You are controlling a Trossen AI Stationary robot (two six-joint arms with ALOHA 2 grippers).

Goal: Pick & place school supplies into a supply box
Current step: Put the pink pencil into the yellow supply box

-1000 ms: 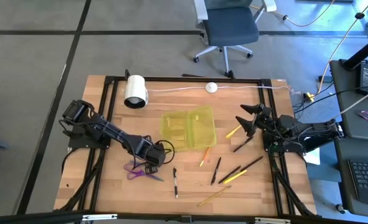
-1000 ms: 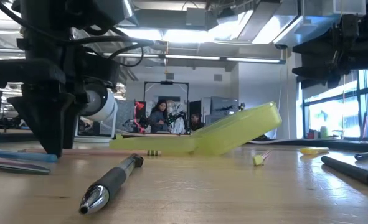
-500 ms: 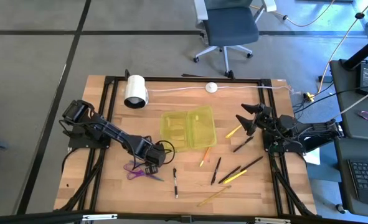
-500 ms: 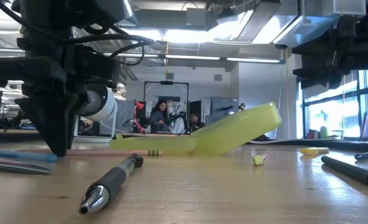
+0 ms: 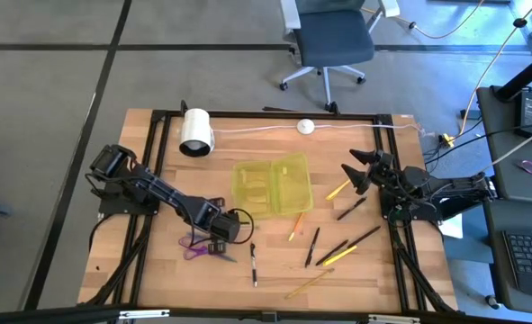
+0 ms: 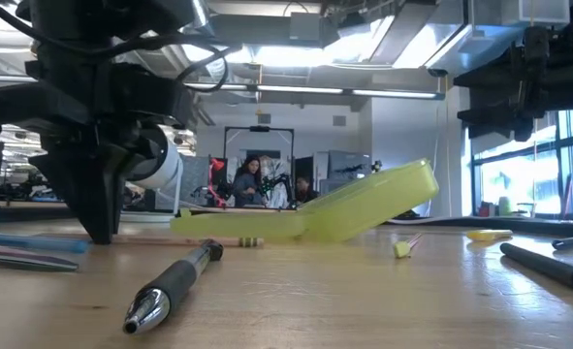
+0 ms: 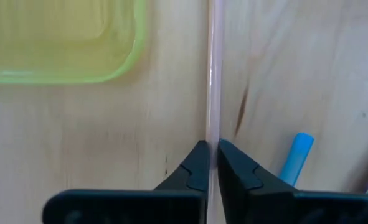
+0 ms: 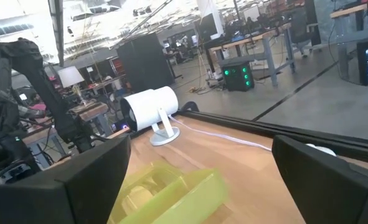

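Note:
My left gripper (image 5: 219, 243) points steeply down at the table's near left, shut on a thin pale pencil (image 7: 213, 81) that lies just clear of the yellow-green supply box's (image 5: 272, 186) near left corner. Purple-and-blue scissors (image 5: 196, 247) lie flat beside that gripper, toward the table's left edge. Several pens and pencils rest on the wood: a black pen (image 5: 253, 264), an orange pencil (image 5: 296, 225), more black pens (image 5: 312, 246) and yellow pencils (image 5: 308, 284). My right gripper (image 5: 356, 171) hovers open and level at the table's right, with nothing between its fingers. My left gripper pinches the pale pencil's shaft (image 7: 212, 134) between its two fingertips (image 7: 196, 163), one on each side. The fingers come from above, pointing steeply down. The pencil lies flat on the table and runs on past the fingertips; its striped end (image 6: 239, 238) rests on the wood.
A white cylindrical lamp (image 5: 195, 132) stands at the far left, and a white puck on a cable (image 5: 305, 127) lies at the far edge. The box lid (image 6: 373, 199) slopes up open. A grey-and-black pen (image 6: 175, 284) lies near the front. Bare wood shows at the near left corner.
My left gripper has stayed in place, rolled a little about its own axis and shut on the pale pencil. The pencil still lies on the table.

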